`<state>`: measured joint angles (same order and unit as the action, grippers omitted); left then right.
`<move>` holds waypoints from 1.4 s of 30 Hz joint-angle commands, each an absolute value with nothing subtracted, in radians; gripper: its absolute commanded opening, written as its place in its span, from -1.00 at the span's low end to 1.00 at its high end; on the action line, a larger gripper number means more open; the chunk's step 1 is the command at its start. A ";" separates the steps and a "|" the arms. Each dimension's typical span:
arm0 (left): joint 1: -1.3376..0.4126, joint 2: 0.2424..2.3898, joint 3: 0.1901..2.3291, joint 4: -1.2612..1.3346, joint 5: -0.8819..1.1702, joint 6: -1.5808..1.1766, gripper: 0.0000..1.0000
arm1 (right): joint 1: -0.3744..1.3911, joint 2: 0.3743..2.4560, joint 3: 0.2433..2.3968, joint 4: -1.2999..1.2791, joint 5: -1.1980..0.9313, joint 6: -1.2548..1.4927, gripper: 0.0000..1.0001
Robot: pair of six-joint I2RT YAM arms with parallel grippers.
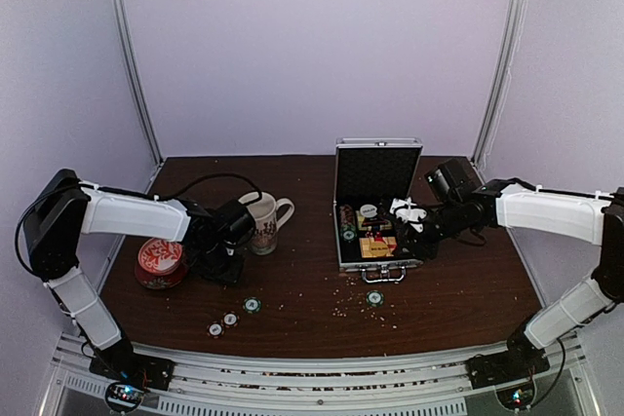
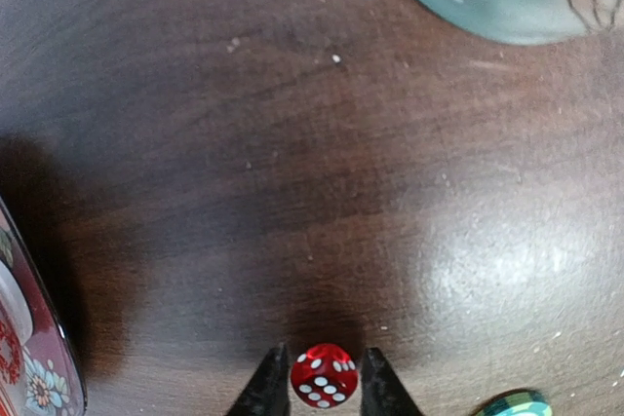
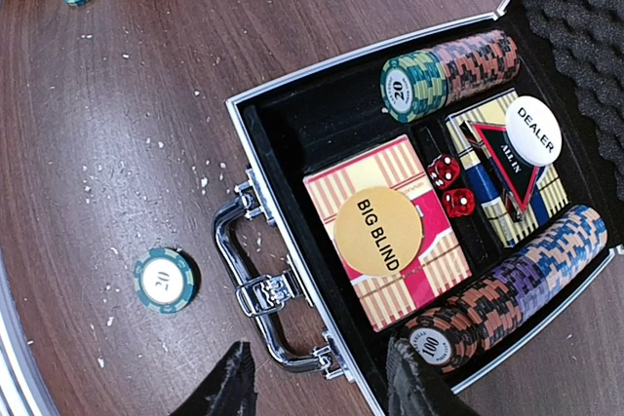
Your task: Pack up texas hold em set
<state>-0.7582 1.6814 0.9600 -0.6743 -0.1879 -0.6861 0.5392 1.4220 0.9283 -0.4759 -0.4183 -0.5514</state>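
Found left claw [image 2: 324,393] down at the counter [image 2: 292,143], fingertips close on either side of a red die [image 2: 325,374]. Cannot tell whether pinching it or a hair apart. Located that die on the left of the counter, between round tin [image 1: 159,262] and mug [image 1: 265,221], well apart from the case.

Found right claw [image 3: 322,392] spread and carrying nothing, hovering over the near edge of the open case [image 1: 378,174], by its handle [image 3: 224,255].

Noted inside the case: two chip rows, card boxes, dealer button [image 3: 533,130], two dice [image 3: 450,187]. Counted loose chips outside: one [image 1: 374,298] just near of the case, three more [image 1: 231,319] at near left.

Judged step in hand: picking up the stray die. Next move calls for a firm, centred squeeze before any lift, as so small a cube could squirt out sideways. Then carriage right, to the dice slot in the case. Judged still outstanding: four loose chips, lid to close.
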 commanded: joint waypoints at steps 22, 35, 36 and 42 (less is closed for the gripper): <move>-0.871 1.659 1.046 -0.735 -0.123 -0.670 -0.67 | 0.552 1.443 0.930 -0.494 -0.399 -0.563 -0.05; -1.044 1.914 1.466 -0.709 -0.096 -0.586 -0.67 | 0.550 1.422 0.925 -0.477 -0.361 -0.536 -0.05; -1.044 1.941 1.503 -0.698 -0.092 -0.574 -0.67 | 0.548 1.415 0.922 -0.471 -0.349 -0.529 -0.05; -1.045 2.106 1.762 -0.618 -0.070 -0.478 -0.65 | 0.497 1.366 0.906 -0.429 -0.309 -0.485 -0.05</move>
<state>-1.0489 2.0315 1.6176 -0.7071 -0.0914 -0.5640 0.5327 1.4170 0.9211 -0.4725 -0.3592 -0.5255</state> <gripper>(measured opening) 0.176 0.477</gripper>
